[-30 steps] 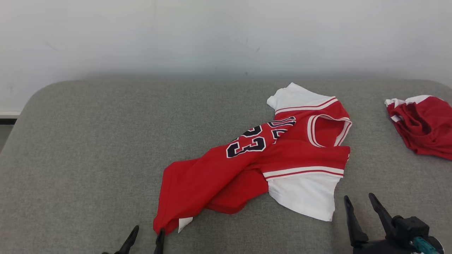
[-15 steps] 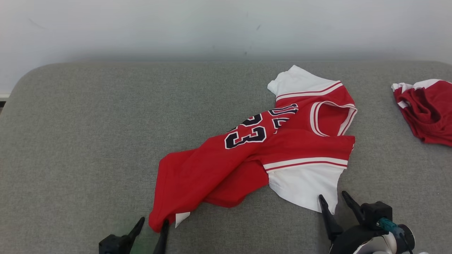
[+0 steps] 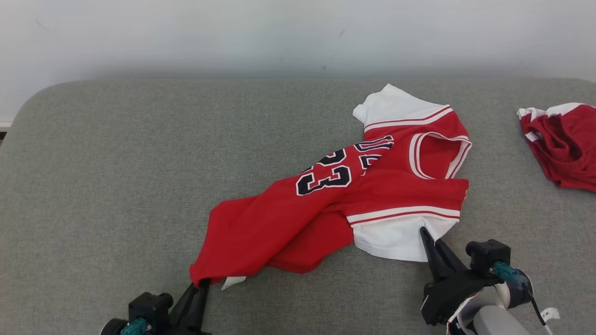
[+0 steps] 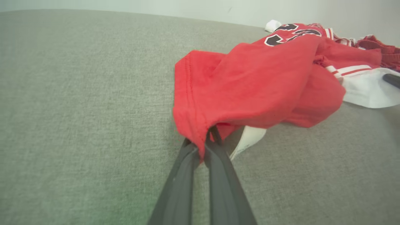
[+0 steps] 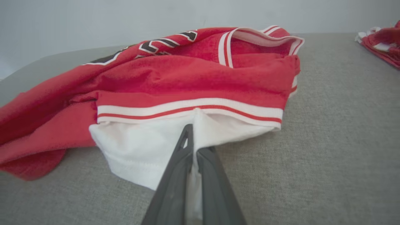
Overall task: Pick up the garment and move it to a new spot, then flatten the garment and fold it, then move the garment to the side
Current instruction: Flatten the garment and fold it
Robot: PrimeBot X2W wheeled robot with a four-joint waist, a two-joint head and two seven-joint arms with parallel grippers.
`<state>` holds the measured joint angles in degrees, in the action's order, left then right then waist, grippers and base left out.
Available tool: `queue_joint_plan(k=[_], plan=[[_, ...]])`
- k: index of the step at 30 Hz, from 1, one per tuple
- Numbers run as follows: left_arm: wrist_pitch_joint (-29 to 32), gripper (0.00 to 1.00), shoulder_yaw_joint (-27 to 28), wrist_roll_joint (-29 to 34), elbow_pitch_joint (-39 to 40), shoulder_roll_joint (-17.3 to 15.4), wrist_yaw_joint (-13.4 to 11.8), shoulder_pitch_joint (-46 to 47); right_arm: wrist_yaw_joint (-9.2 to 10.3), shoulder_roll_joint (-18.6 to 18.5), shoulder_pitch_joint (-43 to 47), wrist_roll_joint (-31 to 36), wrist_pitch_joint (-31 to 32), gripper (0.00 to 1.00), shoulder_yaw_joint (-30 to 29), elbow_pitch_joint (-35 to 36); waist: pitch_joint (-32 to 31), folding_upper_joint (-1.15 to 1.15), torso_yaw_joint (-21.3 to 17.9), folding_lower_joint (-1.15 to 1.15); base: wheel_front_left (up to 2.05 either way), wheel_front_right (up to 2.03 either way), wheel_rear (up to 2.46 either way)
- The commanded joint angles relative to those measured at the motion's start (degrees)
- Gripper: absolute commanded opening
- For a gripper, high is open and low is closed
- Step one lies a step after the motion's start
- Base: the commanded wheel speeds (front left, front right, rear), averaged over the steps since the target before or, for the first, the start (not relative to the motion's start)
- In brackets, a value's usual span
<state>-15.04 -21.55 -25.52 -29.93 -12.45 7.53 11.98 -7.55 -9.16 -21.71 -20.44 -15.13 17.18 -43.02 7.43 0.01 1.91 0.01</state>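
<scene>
The garment (image 3: 298,218) is a red jersey with white sleeves and a black "23", lying crumpled and twisted on the grey padded table (image 3: 116,177). My left gripper (image 3: 201,284) is shut on its red bottom hem corner; in the left wrist view the garment (image 4: 250,84) bunches where that gripper (image 4: 203,147) pinches the hem. My right gripper (image 3: 426,235) is shut on the near white sleeve; the right wrist view has the garment (image 5: 187,81) with its white cloth pinched in that gripper (image 5: 192,137). A small white tag (image 3: 231,281) hangs by the left grip.
A second red and white garment (image 3: 563,144) lies bunched at the table's far right edge, also in the right wrist view (image 5: 382,42). A pale wall (image 3: 279,37) stands behind the table. Bare grey surface stretches across the left half.
Both grippers moved forward onto the garment and closed: the left on the red hem corner, the right on the white sleeve. The hem corner and the sleeve's edge got drawn in. The camera tilted down.
</scene>
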Motion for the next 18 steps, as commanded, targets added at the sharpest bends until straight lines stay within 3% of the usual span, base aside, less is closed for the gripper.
queue_joint_plan(k=[1, 11, 12, 18], plan=[[-0.19, 0.00, 0.81, 0.58, 1.92, -0.77, -0.09, -0.95, 0.16, -1.10, 1.84, -1.00, 0.03, 0.00, 0.11, 2.99, -0.56, -0.01, -0.45, -0.01, 0.00, 0.00, 0.00], [-0.20, 0.00, 1.77, 3.21, 11.19, -6.30, -0.10, 5.23, 0.16, -5.58, -0.69, -5.71, 0.01, 0.00, -1.04, 16.30, -0.95, -0.01, -2.54, -0.01, 0.00, 0.00, 0.00], [-0.17, 0.00, 0.58, 2.81, 11.81, -8.32, -0.10, 9.10, 0.16, -6.28, -3.29, -7.30, 0.01, 0.00, -1.08, 17.88, -0.34, -0.01, -2.95, -0.01, 0.00, 0.00, 0.00], [2.89, 0.00, -1.75, -0.69, 12.78, -13.13, -0.10, 23.15, 0.16, -7.49, -14.22, -11.59, 1.65, 0.00, -1.94, 19.33, 4.41, -0.01, -4.34, -0.01, 0.00, 0.00, 0.00]])
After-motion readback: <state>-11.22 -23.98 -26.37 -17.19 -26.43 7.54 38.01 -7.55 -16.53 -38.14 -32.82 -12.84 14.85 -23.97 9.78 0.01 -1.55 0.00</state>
